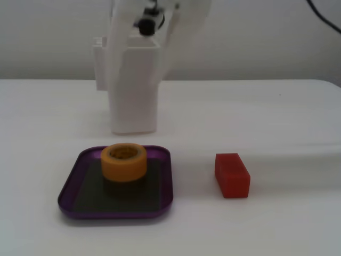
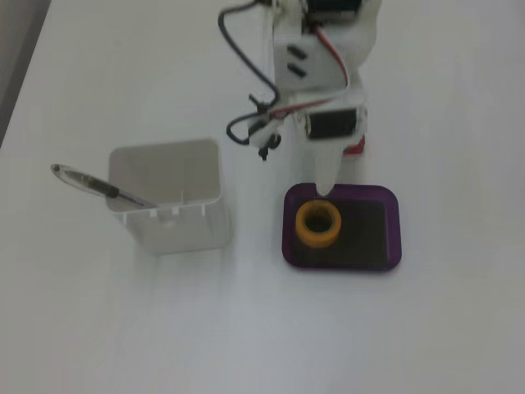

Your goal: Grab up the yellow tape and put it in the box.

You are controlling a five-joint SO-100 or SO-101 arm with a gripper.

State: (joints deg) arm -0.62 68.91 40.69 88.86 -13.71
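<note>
Yellow tape (image 1: pixel 124 161) lying in the box (image 1: pixel 72 184), no writing legible.

In one fixed view a red block (image 1: pixel 232 175) lies right on the tabletop (image 1: pixel 277 117). In the other, fingers (image 2: pixel 326 176) hang just beyond the tape; they are slightly parted.

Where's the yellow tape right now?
The yellow tape sits inside the purple tray, toward its back-left part in a fixed view, left of the red block and below the gripper tip.

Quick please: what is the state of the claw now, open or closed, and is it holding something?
Claw: partly open; its tip hangs just over the yellow tape, which sits in the box, seemingly released.
</note>
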